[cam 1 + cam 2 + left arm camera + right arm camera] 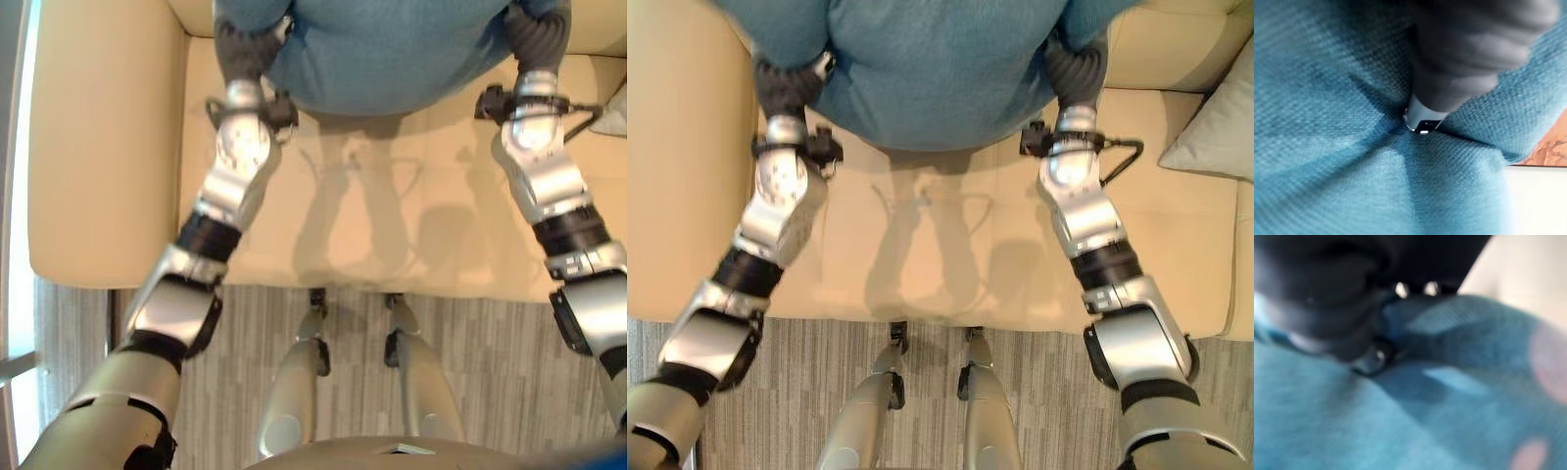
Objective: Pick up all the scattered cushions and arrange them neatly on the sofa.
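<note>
Holding position: a teal cushion (940,69) is carried between both hands above the seat of a cream sofa (411,245), its lower edge hanging just over the seat near the backrest.
Sofa armrest (98,147): broad and cream, at the far left, beside the left arm and close to the cushion.
Left hand (245,49): pressed into the cushion's left edge under its dark ribbed cover; the left wrist view shows a silver finger (1422,120) sunk in a fold of the fabric, but whether the fingers are curled or straight cannot be told.
Teal cushion, centre: bulging between the two hands, its fabric creased where each hand bears on it.
Right hand (1076,69): set against the cushion's right edge; in the right wrist view its fingers are buried in the teal cloth, so their state cannot be told.
Grey cushion (1215,127): already on the seat at the far right, apart from the teal one.
Floor (490,382): grey striped carpet before the sofa's front edge.
Risk, slipping: if the inward pressure is uneven, the soft cushion may fold and drop askew onto the seat.
Risk, placement: released too far forward, it may tip off the front edge; set too far right, it may crowd the grey cushion.
</note>
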You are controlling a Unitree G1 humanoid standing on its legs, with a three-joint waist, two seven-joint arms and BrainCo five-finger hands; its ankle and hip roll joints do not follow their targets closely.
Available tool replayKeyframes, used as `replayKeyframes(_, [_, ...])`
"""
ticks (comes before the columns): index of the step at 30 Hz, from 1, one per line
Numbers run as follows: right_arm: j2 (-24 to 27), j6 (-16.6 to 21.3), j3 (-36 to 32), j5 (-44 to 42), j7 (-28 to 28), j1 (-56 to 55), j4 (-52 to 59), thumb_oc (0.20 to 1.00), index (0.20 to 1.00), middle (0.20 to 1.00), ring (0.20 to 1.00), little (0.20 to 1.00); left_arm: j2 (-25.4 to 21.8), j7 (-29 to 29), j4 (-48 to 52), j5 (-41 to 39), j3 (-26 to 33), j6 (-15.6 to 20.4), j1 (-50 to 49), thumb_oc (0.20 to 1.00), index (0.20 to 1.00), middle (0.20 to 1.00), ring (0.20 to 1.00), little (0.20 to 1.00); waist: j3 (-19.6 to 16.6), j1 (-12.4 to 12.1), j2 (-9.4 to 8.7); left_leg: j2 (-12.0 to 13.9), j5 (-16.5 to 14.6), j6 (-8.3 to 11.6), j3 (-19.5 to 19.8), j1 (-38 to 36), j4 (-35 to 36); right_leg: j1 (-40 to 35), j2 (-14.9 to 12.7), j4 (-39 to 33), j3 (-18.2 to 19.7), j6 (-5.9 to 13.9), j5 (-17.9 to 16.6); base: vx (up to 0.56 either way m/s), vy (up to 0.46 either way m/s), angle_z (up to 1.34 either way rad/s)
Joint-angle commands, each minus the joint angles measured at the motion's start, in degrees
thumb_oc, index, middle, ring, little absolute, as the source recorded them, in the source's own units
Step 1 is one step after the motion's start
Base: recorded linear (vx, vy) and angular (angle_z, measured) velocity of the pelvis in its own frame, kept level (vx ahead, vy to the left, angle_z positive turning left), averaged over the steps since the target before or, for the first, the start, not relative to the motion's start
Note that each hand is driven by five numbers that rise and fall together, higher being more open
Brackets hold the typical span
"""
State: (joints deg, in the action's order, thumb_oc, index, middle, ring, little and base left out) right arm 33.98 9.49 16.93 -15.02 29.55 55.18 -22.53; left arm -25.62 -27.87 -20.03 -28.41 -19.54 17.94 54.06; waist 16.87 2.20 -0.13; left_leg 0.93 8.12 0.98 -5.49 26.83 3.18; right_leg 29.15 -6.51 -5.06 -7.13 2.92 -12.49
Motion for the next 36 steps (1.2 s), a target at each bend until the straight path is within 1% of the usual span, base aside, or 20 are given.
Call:
replayKeyframes(1, [-1.9,4.48,0.49,4.87,-1.36,6.09,2.72,0.2,0.2,0.2,0.2,0.2,1.37,2.53,2.35,4.0,-4.01,4.26,8.1,0.2,0.2,0.2,0.2,0.2,-2.13,-0.45,-0.89,-2.24,-8.03,2.24,0.8,0.37,-6.07,-1.6,-2.46,5.53,0.92,5.76,5.99,-0.02,0.009,0.06])
replayKeyframes(7, [-5.32,3.7,-2.88,7.13,-1.89,-0.7,6.81,0.2,0.2,0.2,0.2,0.2,4.18,3.72,7.26,4.56,-1.72,3.47,0.96,0.2,0.2,0.2,0.2,0.2,-1.64,-0.8,-1.21,-2.25,-8.18,2.19,0.5,-1.09,-5.94,-3.23,-2.82,5.2,0.6,5.88,5.79,-0.01,0.012,0.02])
replayKeyframes(13, [-8.13,3.19,-3.81,7.59,-2.5,-4.9,7.39,0.2,0.2,0.2,0.2,0.2,5.55,4.53,7.3,4.56,-1.54,2.42,-2.47,0.2,0.2,0.2,0.2,0.2,-0.99,-1.03,-1.61,-2.52,-8.82,1.89,0.14,-1.42,-7.0,-4.02,-3.42,5.67,0.32,5.98,5.84,-0.02,0.007,0.01])
replayKeyframes(17, [-8.26,3.21,-3.12,8.22,-2.03,-3.35,5.07,0.2,0.2,0.2,0.2,0.2,5.17,4.15,5.36,5.18,-2.37,2.4,-1.14,0.2,0.2,0.2,0.2,0.2,0.18,-1.03,-1.45,-2.51,-8.81,2.0,-0.21,-0.23,-7.88,-2.73,-3.54,6.23,0.59,5.82,5.64,-0.04,0.004,0.01])
replayKeyframes(18, [-8.24,3.27,-3.06,8.21,-2.0,-3.22,4.91,0.2,0.2,0.2,0.2,0.2,5.19,4.15,5.25,5.16,-2.36,2.45,-1.05,0.2,0.2,0.2,0.2,0.2,0.24,-1.12,-1.34,-2.34,-9.29,2.06,-0.22,-0.36,-8.07,-2.85,-3.39,6.38,0.61,5.82,5.97,0.0,0.0,0.0])
replayKeyframes(20, [-7.98,3.16,-2.44,8.69,-1.61,-1.81,3.59,0.2,0.2,0.2,0.2,0.2,4.8,3.92,3.34,5.3,-2.98,2.25,0.25,0.2,0.2,0.2,0.2,0.2,0.57,-0.92,-1.35,-2.33,-8.66,2.03,-0.45,0.92,-8.39,-1.62,-3.4,6.41,0.71,5.65,5.49,0.0,0.0,0.0])
replayKeyframes(23, [-7.44,3.04,-1.85,9.01,-1.15,-0.12,2.25,0.2,0.2,0.2,0.2,0.2,4.64,3.74,1.07,5.37,-3.8,2.22,2.18,0.2,0.2,0.2,0.2,0.2,0.85,-0.9,-1.13,-2.11,-9.09,2.13,-0.49,1.78,-8.93,-0.76,-3.12,6.82,0.75,5.59,5.84,0.0,0.0,0.0])
replayKeyframes(24, [-6.75,2.7,-1.29,10.03,-0.23,1.81,0.53,0.2,0.2,0.2,0.2,0.2,4.38,3.04,-1.35,5.91,-4.71,1.96,4.66,0.2,0.2,0.2,0.2,0.2,1.07,-0.71,-1.09,-1.85,-8.76,2.26,-0.57,2.54,-8.76,0.06,-2.96,6.88,0.81,5.51,5.85,0.0,0.0,0.0])
replayKeyframes(26, [-6.55,2.62,-1.02,10.39,0.21,2.85,-0.21,0.2,0.2,0.2,0.2,0.2,4.53,2.79,-2.48,5.8,-4.94,2.01,5.71,0.2,0.2,0.2,0.2,0.2,1.14,-0.64,-0.95,-1.84,-8.57,2.31,-0.6,3.01,-8.65,0.56,-2.95,6.91,0.77,5.51,5.82,0.0,0.0,0.0])
replayKeyframes(27, [-5.4,2.27,-0.08,12.43,1.9,5.67,-2.28,0.2,0.2,0.2,0.2,0.2,4.32,1.84,-5.05,6.78,-5.91,1.99,8.84,0.2,0.2,0.2,0.2,0.2,1.28,-0.46,-0.6,-1.69,-7.92,2.5,-0.74,3.94,-8.23,1.66,-2.77,6.83,0.66,5.46,5.67,-0.01,-0.043,0.01])
replayKeyframes(28, [-4.92,1.84,0.24,13.81,3.04,6.97,-3.11,0.2,0.2,0.2,0.2,0.2,4.32,1.08,-6.01,7.31,-6.33,2.0,10.06,0.219,0.219,0.219,0.219,0.219,1.26,-0.36,-0.46,-1.65,-7.58,2.61,-0.73,4.45,-7.97,2.18,-2.68,6.78,0.63,5.5,5.62,-0.01,-0.036,0.01])
replayKeyframes(29, [-4.91,1.87,0.28,13.83,3.1,7.14,-3.22,0.2,0.2,0.2,0.2,0.2,4.34,1.05,-6.13,7.32,-6.33,2.05,10.24,0.429,0.429,0.429,0.429,0.429,1.27,-0.36,-0.43,-1.66,-7.54,2.61,-0.72,4.55,-7.96,2.3,-2.68,6.81,0.63,5.49,5.61,0.0,0.0,0.0])
replayKeyframes(30, [-4.37,1.33,0.65,15.73,4.55,8.71,-4.24,0.2,0.2,0.2,0.2,0.2,4.32,-0.12,-7.38,8.38,-6.65,1.86,11.84,0.514,0.514,0.514,0.514,0.514,1.27,-0.25,-0.23,-1.58,-7.24,2.69,-0.76,4.97,-7.59,2.9,-2.59,6.79,0.69,5.56,5.54,0.0,0.0,0.0])
replayKeyframes(31, [-3.84,0.91,1.15,17.17,5.7,9.92,-5.36,0.2,0.2,0.2,0.2,0.2,4.31,-0.85,-8.84,9.32,-7.21,1.6,13.25,0.812,0.812,0.812,0.812,0.812,1.25,-0.2,-0.03,-1.59,-6.94,2.71,-0.78,5.35,-7.27,3.43,-2.49,6.8,0.74,5.57,5.53,-0.01,-0.038,-0.03])
replayKeyframes(32, [-2.24,-0.29,2.87,20.61,8.31,13.86,-8.76,0.2,0.2,0.2,0.2,0.2,4.41,-2.68,-11.81,11.43,-8.56,1.31,16.9,1.0,1.0,1.0,1.0,1.0,1.24,-0.2,0.43,-1.38,-5.86,2.99,-0.69,6.01,-5.83,4.5,-2.31,6.59,0.58,5.69,5.5,0.0,-0.045,-0.03])
replayKeyframes(34, [-1.17,-1.33,5.0,21.39,9.62,17.61,-12.34,0.2,0.2,0.2,0.2,0.2,4.21,-3.83,-15.05,12.33,-10.13,0.82,20.54,1.0,1.0,1.0,1.0,1.0,1.18,-0.12,0.93,-1.24,-4.77,3.28,-0.67,6.71,-4.58,5.51,-2.09,6.28,0.32,5.84,5.29,0.0,-0.022,-0.01])
replayKeyframes(35, [-1.14,-1.24,5.14,21.32,9.66,17.94,-12.59,0.2,0.2,0.2,0.2,0.2,4.23,-3.82,-15.24,12.29,-10.1,0.9,20.8,1.0,1.0,1.0,1.0,1.0,1.25,-0.1,0.98,-1.25,-4.7,3.28,-0.66,6.78,-4.51,5.61,-2.09,6.29,0.32,5.83,5.27,0.0,0.0,0.0])
replayKeyframes(36, [-0.55,-2.17,7.18,20.93,9.72,20.69,-15.16,0.2,0.2,0.2,0.2,0.2,3.82,-4.14,-17.6,12.47,-11.28,0.49,23.51,1.0,1.0,1.0,1.0,1.0,1.03,-0.06,1.23,-1.24,-4.17,3.33,-0.56,7.48,-3.76,6.65,-1.85,6.04,0.34,5.91,5.04,0.0,0.0,0.0])
